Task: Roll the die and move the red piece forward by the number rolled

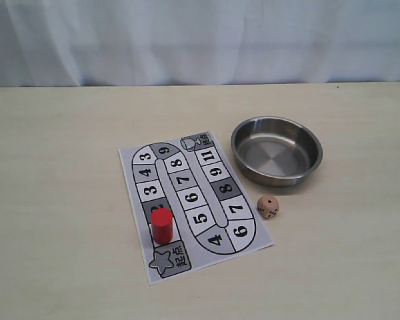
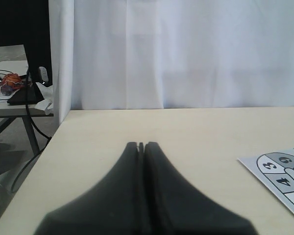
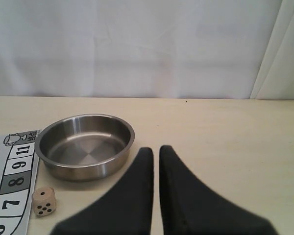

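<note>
two black grippers show only in their own wrist cameras, and neither holds anything. the left gripper (image 2: 141, 146) has its fingers pressed together with just a seam between them, above bare table (image 1: 67, 200). the right gripper (image 3: 156, 149) is almost closed, with a thin slit between its fingers.

seen from the exterior camera, a paper game board (image 1: 193, 203) with a winding track of numbered squares lies at the centre of the pale wooden table. the red piece (image 1: 163, 225) stands upright near the board's 7 o'clock corner, on the square next to the star-marked start square; the piece hides that square's number. a round stainless steel bowl (image 1: 276, 151) sits at 2 o'clock from the board, just off its edge. the die (image 1: 268, 206) rests on the table at 6 o'clock from the bowl, apart from it and just beside the board's 3 o'clock edge. a white curtain (image 1: 200, 40) hangs behind the table.
</note>
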